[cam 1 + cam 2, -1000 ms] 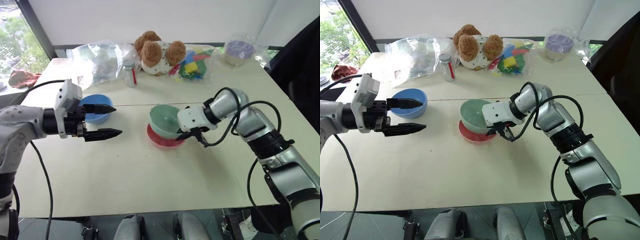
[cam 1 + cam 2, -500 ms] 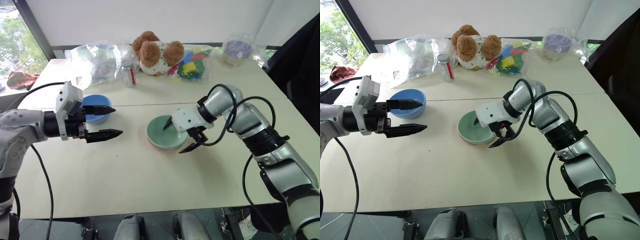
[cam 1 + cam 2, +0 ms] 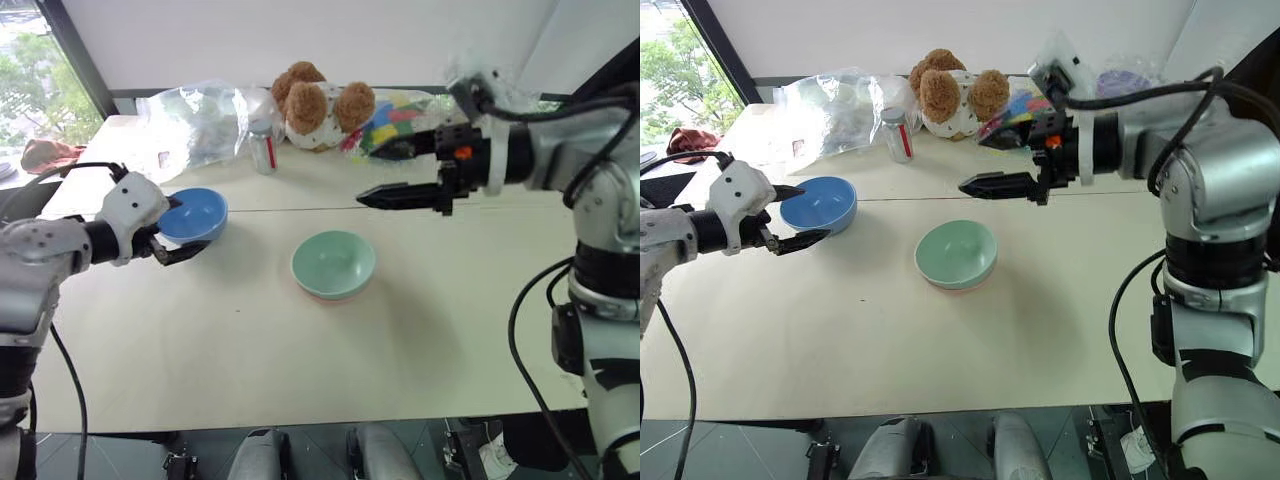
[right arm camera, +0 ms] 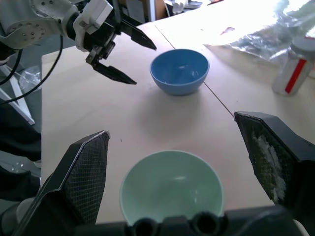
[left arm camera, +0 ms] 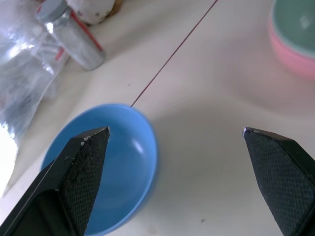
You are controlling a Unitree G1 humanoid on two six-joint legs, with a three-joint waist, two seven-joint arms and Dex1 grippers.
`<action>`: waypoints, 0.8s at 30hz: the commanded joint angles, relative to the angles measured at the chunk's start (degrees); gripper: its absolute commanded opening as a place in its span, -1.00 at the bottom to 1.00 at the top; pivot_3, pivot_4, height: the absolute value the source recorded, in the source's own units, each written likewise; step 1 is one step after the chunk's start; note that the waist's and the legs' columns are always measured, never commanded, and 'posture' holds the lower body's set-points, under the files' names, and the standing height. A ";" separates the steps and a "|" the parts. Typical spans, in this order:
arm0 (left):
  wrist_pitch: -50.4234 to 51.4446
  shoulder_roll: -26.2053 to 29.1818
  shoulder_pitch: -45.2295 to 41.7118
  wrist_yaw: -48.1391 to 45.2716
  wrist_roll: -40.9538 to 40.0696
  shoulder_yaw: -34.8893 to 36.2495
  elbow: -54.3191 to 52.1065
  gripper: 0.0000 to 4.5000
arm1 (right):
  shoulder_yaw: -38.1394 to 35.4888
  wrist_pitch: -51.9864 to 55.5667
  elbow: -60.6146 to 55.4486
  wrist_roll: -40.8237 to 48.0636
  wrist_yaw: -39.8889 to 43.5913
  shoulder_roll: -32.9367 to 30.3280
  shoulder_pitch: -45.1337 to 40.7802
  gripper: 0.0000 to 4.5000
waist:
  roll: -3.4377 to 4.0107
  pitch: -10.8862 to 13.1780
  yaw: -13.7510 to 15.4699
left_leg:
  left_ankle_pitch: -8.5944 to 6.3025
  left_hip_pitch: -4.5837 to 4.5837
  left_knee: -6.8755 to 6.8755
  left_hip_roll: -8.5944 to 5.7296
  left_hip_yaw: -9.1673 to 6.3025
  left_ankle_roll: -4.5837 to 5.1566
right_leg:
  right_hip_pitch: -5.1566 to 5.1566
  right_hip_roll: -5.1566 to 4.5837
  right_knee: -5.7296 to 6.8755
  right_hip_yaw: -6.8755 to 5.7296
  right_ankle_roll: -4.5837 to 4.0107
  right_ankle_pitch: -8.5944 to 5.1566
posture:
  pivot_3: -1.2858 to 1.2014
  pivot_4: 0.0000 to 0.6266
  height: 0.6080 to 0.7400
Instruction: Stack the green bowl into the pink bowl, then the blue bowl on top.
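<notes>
green bowl (image 3: 334,263) nested in pink bowl (image 3: 318,293), upright

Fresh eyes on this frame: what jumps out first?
Mid-table, the green bowl sits nested in the pink bowl, only a pink rim showing. The open right gripper hangs above and beyond it. At the table's left, the open left gripper sits beside the blue bowl, not gripping it.

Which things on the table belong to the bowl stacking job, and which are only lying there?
Belong to the job:
- green bowl, nested in the pink bowl
- blue bowl, apart, at the open left gripper
- right gripper, open, raised above the table

Only lying there:
- teddy bear
- small jar
- plastic bags
- coloured blocks
</notes>
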 commanded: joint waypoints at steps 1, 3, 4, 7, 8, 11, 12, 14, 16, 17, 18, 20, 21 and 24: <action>-6.96 0.77 -3.29 0.31 7.59 -4.04 5.53 1.00 | -7.95 11.83 -5.92 4.65 -6.65 2.08 -1.55 0.96 | 0.00 0.00 0.13 | 0.00 0.00 0.00 -0.01 0.02 0.01 | 0.00 -0.01 0.01 0.01 0.00 0.00 | 0.03 -0.52 1.00; -9.09 -0.28 -4.83 0.04 9.61 -5.94 8.81 1.00 | -10.26 15.46 -8.50 6.76 -8.65 3.05 -1.58 0.96 | 0.00 0.00 0.20 | -0.01 0.00 0.00 0.00 0.01 0.02 | 0.00 0.01 0.02 0.00 0.00 0.00 | 0.03 -0.52 1.00; -9.71 -1.53 -6.33 0.84 10.96 -7.11 11.25 1.00 | -11.61 17.10 -10.13 7.95 -9.42 3.46 -1.25 0.96 | 0.00 0.00 0.26 | -0.02 -0.01 0.00 0.00 0.01 0.03 | 0.00 0.01 0.01 0.00 0.00 0.00 | 0.03 -0.52 1.00; -13.03 -4.01 -9.52 1.22 15.34 -10.67 19.10 1.00 | -15.51 19.36 -13.97 13.15 -11.24 4.74 -0.16 0.96 | -0.02 -0.01 0.42 | -0.03 -0.04 0.00 -0.01 0.00 0.06 | -0.02 0.03 0.01 -0.03 0.00 0.00 | 0.03 -0.52 1.00; -13.75 -4.53 -10.21 1.28 16.03 -10.98 20.84 1.00 | -15.98 19.42 -14.34 14.42 -12.13 4.95 -0.04 0.96 | -0.02 -0.01 0.38 | -0.03 -0.05 0.01 -0.02 0.01 0.06 | -0.02 0.03 0.01 -0.03 0.00 0.00 | 0.03 -0.52 1.00; -16.21 -6.77 -12.53 2.08 17.70 -11.79 26.24 1.00 | -17.02 19.42 -14.81 17.88 -15.15 5.14 -0.25 0.96 | -0.04 -0.02 0.23 | -0.05 -0.07 0.05 -0.03 0.03 0.10 | -0.02 0.04 0.00 -0.03 0.01 0.01 | 0.03 -0.52 1.00; -17.04 -7.80 -13.69 2.66 18.43 -12.24 28.93 1.00 | -17.15 19.42 -14.96 18.93 -16.09 4.88 -0.21 0.96 | -0.04 -0.02 0.23 | -0.05 -0.07 0.06 -0.02 0.03 0.10 | -0.02 0.04 0.00 -0.03 0.01 0.01 | 0.03 -0.52 1.00; -18.78 -9.50 -15.78 3.69 19.70 -12.78 33.81 0.88 | -17.38 19.42 -15.03 20.84 -17.80 4.19 -0.04 0.99 | -0.04 -0.02 0.24 | -0.05 -0.07 0.06 -0.02 0.02 0.10 | -0.03 0.05 0.01 -0.03 0.01 0.01 | 0.03 -0.52 1.00; -20.89 -10.43 -17.14 3.71 20.35 -12.87 36.84 0.61 | -17.67 19.42 -14.91 22.47 -19.50 3.50 0.06 1.00 | -0.04 -0.02 0.24 | -0.05 -0.07 0.06 -0.02 0.01 0.10 | -0.03 0.05 0.02 -0.04 0.01 0.01 | 0.03 -0.52 1.00; -21.78 -10.73 -17.77 3.45 20.53 -12.86 37.90 0.39 | -17.71 19.42 -14.74 23.15 -20.28 3.21 0.04 1.00 | -0.04 -0.02 0.21 | -0.05 -0.07 0.06 -0.01 0.01 0.10 | -0.03 0.05 0.02 -0.04 0.01 0.01 | 0.03 -0.52 1.00; -22.49 -11.00 -18.46 2.95 20.48 -12.71 38.61 0.19 | -17.77 19.42 -14.74 23.99 -20.97 2.79 0.13 1.00 | -0.04 -0.02 0.19 | -0.06 -0.07 0.06 -0.01 0.02 0.11 | -0.03 0.05 0.01 -0.04 0.01 0.01 | 0.03 -0.52 1.00; -23.22 -11.47 -19.69 1.55 19.89 -12.23 39.53 -0.30 | -17.84 19.42 -14.67 25.46 -22.21 2.07 0.41 1.00 | -0.04 -0.02 0.24 | -0.07 -0.08 0.05 -0.01 0.02 0.13 | -0.03 0.05 0.01 -0.04 0.02 0.01 | 0.03 -0.52 1.00; -23.37 -11.66 -20.18 0.74 19.50 -11.96 39.80 -0.55 | -17.89 19.42 -14.62 26.08 -22.77 1.78 0.57 1.00 | -0.04 -0.02 0.26 | -0.07 -0.08 0.06 -0.01 0.02 0.13 | -0.03 0.05 0.01 -0.04 0.01 0.01 | 0.03 -0.52 1.00; -26.25 -11.56 -21.40 -6.81 16.44 -11.47 38.80 -0.99 | -18.18 19.42 -14.37 27.39 -23.95 0.48 0.85 1.00 | -0.04 -0.02 0.27 | -0.07 -0.09 0.06 -0.01 0.02 0.13 | -0.03 0.04 0.00 -0.04 0.01 0.01 | 0.03 -0.52 1.00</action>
